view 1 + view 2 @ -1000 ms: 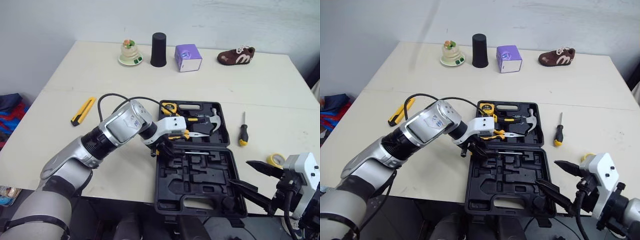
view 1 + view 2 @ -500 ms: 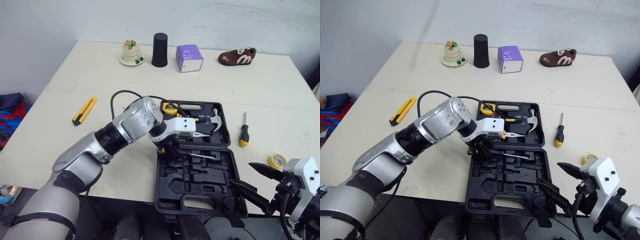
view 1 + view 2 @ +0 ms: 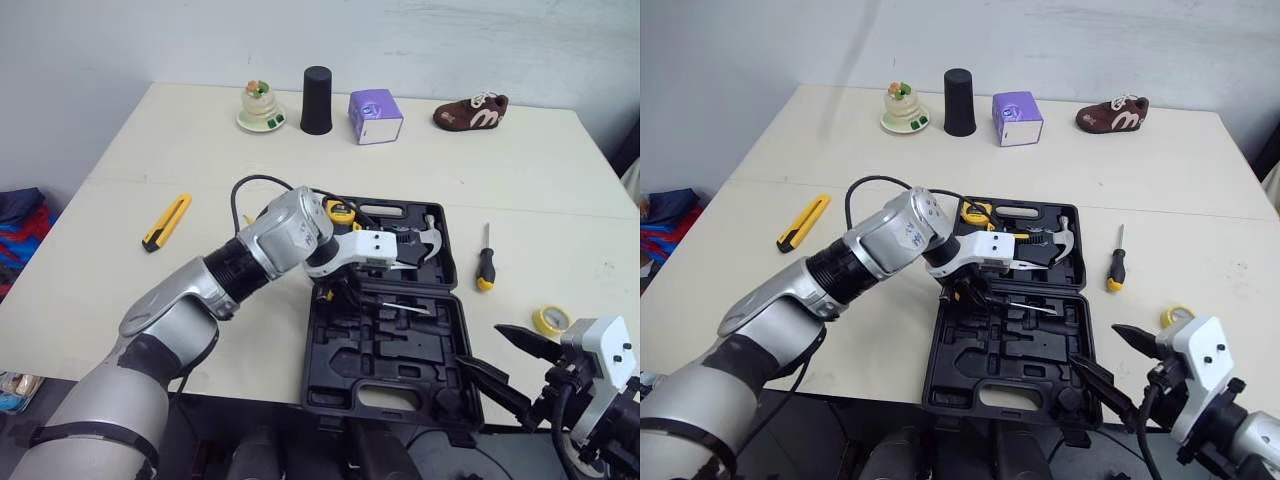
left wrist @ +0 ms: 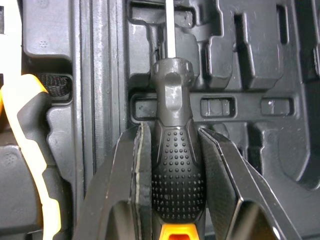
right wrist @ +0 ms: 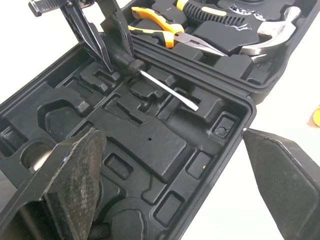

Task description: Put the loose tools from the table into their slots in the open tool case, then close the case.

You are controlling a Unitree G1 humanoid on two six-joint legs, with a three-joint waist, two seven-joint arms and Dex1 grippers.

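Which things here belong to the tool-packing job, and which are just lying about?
Job: case, held screwdriver in left hand, loose screwdriver, knife, perhaps the tape roll.
Lying about: shoe, purple box, black cup, ornament.

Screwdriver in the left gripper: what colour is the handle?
Black screwdriver handle with an orange end; best in left wrist view.

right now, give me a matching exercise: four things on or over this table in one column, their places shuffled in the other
1 gripped screwdriver
2 hammer
3 utility knife
4 tape roll

a on the table, left of the case
b over the case's near half
c on the table, right of the case
d slotted in the case's far half

Pairs: 1-b, 2-d, 3-a, 4-c
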